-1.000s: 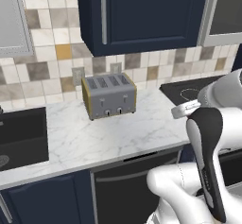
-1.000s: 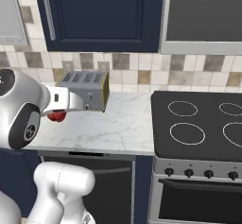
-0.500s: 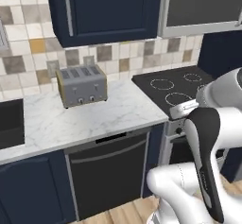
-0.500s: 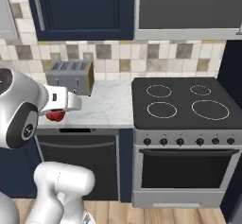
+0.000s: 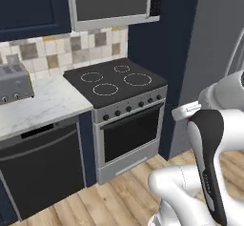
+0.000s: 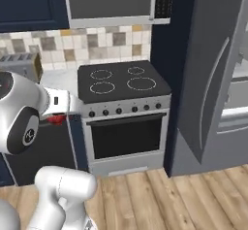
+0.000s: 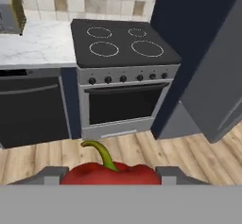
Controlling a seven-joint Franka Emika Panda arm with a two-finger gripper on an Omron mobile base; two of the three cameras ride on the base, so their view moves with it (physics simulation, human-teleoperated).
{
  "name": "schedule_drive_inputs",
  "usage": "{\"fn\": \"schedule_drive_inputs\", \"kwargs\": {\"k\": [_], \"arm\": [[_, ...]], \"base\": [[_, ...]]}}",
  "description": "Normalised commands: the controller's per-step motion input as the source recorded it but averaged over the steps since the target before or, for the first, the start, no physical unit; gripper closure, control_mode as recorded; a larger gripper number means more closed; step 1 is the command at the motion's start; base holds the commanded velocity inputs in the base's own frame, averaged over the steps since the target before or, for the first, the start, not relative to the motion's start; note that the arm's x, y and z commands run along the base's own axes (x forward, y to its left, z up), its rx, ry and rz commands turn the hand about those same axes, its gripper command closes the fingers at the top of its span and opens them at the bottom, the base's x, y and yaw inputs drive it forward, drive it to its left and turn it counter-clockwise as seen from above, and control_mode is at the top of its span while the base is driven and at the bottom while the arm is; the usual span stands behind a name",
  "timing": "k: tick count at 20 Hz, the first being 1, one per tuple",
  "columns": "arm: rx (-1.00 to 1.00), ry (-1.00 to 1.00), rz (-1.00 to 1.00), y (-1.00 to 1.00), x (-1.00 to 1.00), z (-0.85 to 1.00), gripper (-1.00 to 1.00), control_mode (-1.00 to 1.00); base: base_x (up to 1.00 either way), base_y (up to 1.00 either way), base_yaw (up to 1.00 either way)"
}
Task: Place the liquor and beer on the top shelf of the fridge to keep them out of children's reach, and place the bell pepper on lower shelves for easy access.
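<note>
The red bell pepper (image 7: 111, 173) with its green stem sits between my fingertips at the bottom of the hand view, and my gripper (image 7: 112, 176) is shut on it. In the right base view the bell pepper (image 6: 56, 120) shows as a red patch under my hand, left of the stove. The grey fridge (image 6: 213, 73) stands at the right with its door swung open. Pale shelves (image 6: 237, 90) show inside at the frame's edge; which one is the top shelf I cannot tell. The fridge (image 7: 222, 81) also appears at the right of the hand view. The liquor and beer are out of view.
A black stove (image 6: 123, 86) with an oven door stands between the marble counter (image 5: 38, 106) and a dark blue panel (image 6: 167, 54) beside the fridge. A toaster (image 5: 13, 82) sits on the counter, a dishwasher (image 5: 43, 168) below it. Wooden floor (image 6: 169, 195) lies open before the fridge.
The base has driven right, so both base views swept from the toaster and counter to the stove and the open fridge. The bell pepper stays in my gripper.
</note>
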Motion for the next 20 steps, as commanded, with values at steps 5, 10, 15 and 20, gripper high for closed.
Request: {"fn": "schedule_drive_inputs", "kwargs": {"k": [5,10,15,20], "arm": [[0.0,0.0,0.0,0.0,0.0,0.0,1.0,1.0],[0.0,0.0,0.0,0.0,0.0,0.0,1.0,1.0],[0.0,0.0,0.0,0.0,0.0,0.0,1.0,1.0],[0.0,0.0,0.0,0.0,0.0,0.0,1.0,1.0]], "base": [[-0.23,-0.95,-0.39],[0.01,-0.93,-0.33],[0.36,-0.79,-0.12],[0.68,-0.72,0.01]]}}
